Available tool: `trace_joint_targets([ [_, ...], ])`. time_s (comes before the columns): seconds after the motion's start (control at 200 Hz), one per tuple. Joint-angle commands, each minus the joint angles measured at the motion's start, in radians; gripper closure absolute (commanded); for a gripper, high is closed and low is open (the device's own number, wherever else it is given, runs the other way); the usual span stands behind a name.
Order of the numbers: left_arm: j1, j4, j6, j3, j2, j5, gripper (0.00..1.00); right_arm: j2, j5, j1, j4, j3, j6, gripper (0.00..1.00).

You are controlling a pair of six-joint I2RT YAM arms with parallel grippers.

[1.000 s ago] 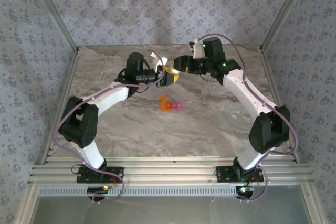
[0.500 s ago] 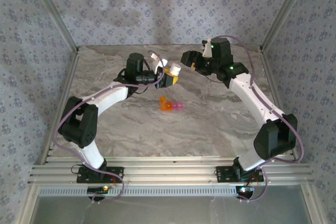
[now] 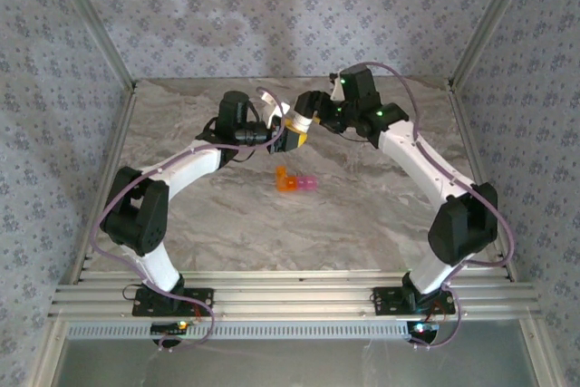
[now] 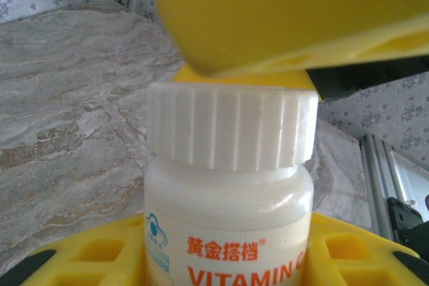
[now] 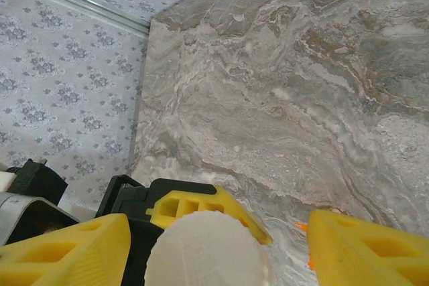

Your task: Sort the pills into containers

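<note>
The left jaws clamp the bottle, seemingly so the right jaws, spread wide astride its cap, can twist it off, while the containers lie on the tabletop nearby.

Bare table around containers, walls beyond

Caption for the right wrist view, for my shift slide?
Right gripper, jaws open, straddles the ribbed cap of the bottle held by the left gripper, above the marble table.
</note>
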Motion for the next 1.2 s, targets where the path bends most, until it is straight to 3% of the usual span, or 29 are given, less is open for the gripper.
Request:
trace_joint_targets([
  [0.0, 0.005, 0.004, 0.017, 0.042, -0.004, 0.027, 1.00, 0.018, 0.016, 0.011, -0.029, 0.037, -0.004, 0.32],
  [0.265, 0.005, 0.011, 0.009, 0.061, 0.007, 0.027, 1.00, 0.010, -0.004, 0.008, -0.032, 0.017, -0.038, 0.60],
  [0.45, 0.012, 0.055, -0.040, 0.063, 0.011, 0.042, 1.00, -0.028, -0.107, -0.022, 0.113, -0.086, -0.194, 0.64],
  [0.55, 0.016, 0.076, -0.067, 0.063, 0.011, 0.058, 1.00, -0.047, -0.208, -0.041, 0.236, -0.153, -0.257, 0.62],
  [0.665, 0.018, 0.092, -0.086, 0.061, 0.011, 0.067, 1.00, -0.039, -0.238, -0.062, 0.216, -0.153, -0.297, 0.57],
  [0.75, 0.018, 0.091, -0.088, 0.060, 0.010, 0.067, 1.00, -0.043, -0.240, -0.081, 0.198, -0.163, -0.300, 0.41],
  [0.815, 0.018, 0.089, -0.084, 0.056, 0.006, 0.064, 1.00, -0.059, -0.231, -0.096, 0.196, -0.186, -0.295, 0.35],
  [1.194, 0.021, 0.070, -0.066, 0.055, 0.011, 0.061, 1.00, -0.196, -0.262, -0.128, 0.284, -0.295, -0.187, 0.26],
])
